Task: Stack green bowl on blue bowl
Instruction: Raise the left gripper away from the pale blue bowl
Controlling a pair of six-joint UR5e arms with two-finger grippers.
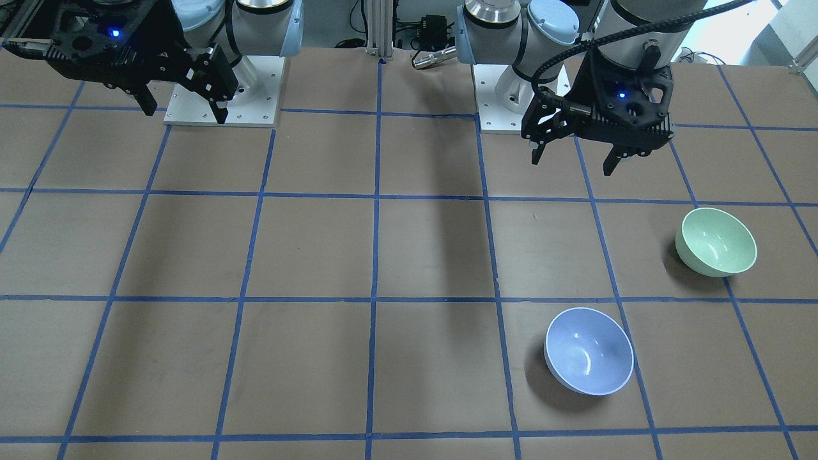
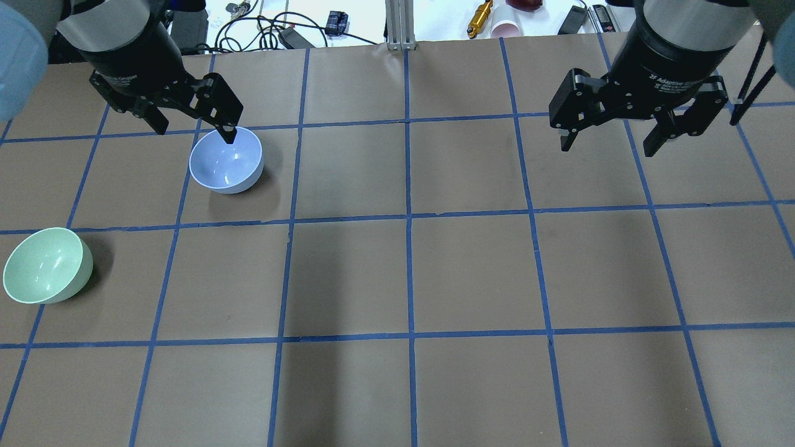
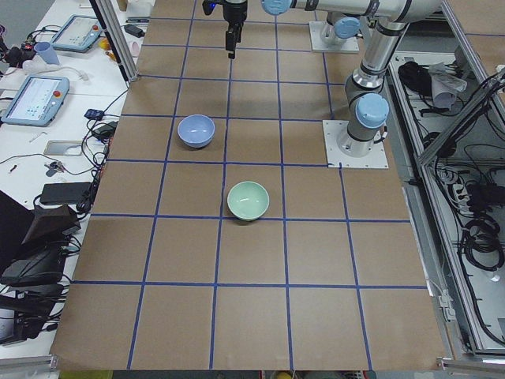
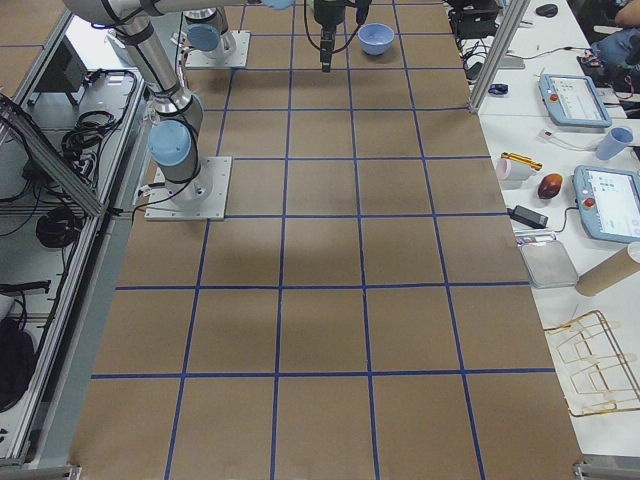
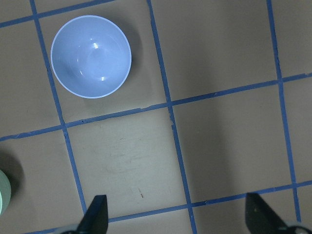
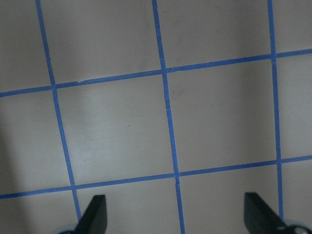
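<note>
The green bowl [image 2: 46,265] stands upright on the brown table at the left edge; it also shows in the front view [image 1: 716,241] and as a sliver in the left wrist view [image 5: 4,192]. The blue bowl [image 2: 227,162] stands upright about one grid square away, apart from the green bowl [image 1: 588,351] [image 5: 91,56]. My left gripper [image 2: 194,131] hangs open and empty above the table, just beyond the blue bowl in the overhead view [image 1: 575,160] [image 5: 178,217]. My right gripper [image 2: 607,148] hangs open and empty over bare table on the other side [image 1: 185,108] [image 6: 176,217].
Blue tape lines [image 2: 408,217] mark the table in a grid. The two arm bases [image 1: 223,89] [image 1: 511,96] stand at the robot's edge. Cables, a cup [image 2: 506,28] and tools lie beyond the far table edge. Tablets [image 4: 608,200] lie on a side bench.
</note>
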